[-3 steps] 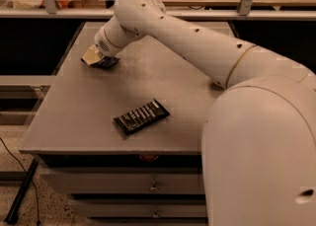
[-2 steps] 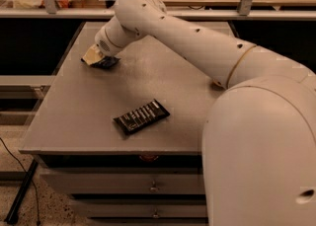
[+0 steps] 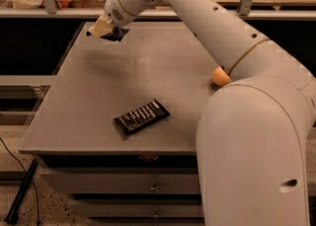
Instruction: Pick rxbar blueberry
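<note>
**A:** Where is the gripper point(image 3: 105, 29), and what is it doing?

**B:** It is at the upper left, over the far left corner of the table point(image 3: 163, 57). Its tan fingers are clenched on the rxbar blueberry point(image 3: 118, 34), whose dark navy wrapper sticks out to the right of the fingertips.

**A:** Is the bar resting on the tabletop?

**B:** It looks lifted clear of it. A soft shadow point(image 3: 98, 63) lies on the grey surface nearer the camera than the gripper, apart from both bar and fingers.

**A:** How is the arm point(image 3: 197, 18) posed?

**B:** The wrist slants down and to the left, ending at the gripper. From there the white forearm climbs to a bend at the top edge of the view. The long link then runs down and to the right across the table to a banded joint. It meets the bulky white body point(image 3: 252, 161), which fills the right foreground.

**A:** What else is on the table?

**B:** A longer black wrapper point(image 3: 141, 116) with white print lies flat and angled near the front edge, well apart from the gripper. A small orange object point(image 3: 220, 77) peeks out at the right, partly hidden by the arm. I cannot tell what it is. Drawers point(image 3: 98, 183) sit under the tabletop.
</note>
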You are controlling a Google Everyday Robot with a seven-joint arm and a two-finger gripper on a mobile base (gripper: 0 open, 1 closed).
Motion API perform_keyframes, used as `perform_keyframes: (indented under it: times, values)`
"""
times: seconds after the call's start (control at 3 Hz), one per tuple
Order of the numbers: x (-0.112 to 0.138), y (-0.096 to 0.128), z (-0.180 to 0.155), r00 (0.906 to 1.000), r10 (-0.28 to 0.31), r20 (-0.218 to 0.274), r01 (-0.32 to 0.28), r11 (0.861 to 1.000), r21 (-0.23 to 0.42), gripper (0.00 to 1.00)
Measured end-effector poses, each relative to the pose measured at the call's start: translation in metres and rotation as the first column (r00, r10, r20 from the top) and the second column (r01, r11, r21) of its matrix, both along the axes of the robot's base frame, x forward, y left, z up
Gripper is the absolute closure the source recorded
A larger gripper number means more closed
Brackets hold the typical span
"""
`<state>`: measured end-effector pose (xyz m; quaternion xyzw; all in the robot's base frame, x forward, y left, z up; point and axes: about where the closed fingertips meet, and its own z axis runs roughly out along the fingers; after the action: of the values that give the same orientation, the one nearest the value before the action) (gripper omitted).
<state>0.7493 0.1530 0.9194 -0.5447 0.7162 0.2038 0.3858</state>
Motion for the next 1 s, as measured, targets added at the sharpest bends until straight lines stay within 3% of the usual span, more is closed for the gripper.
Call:
perform_keyframes:
  times: [0.33,1.0]
  values:
    - [0.002,-0.01,0.027,0.9983,0.041,0.042,-0.041,0.999,-0.001,1.0]
    - [-0.001,-0.015,0.04,0.995,0.09,0.042,-0.091,0.996,0.015,1.0]
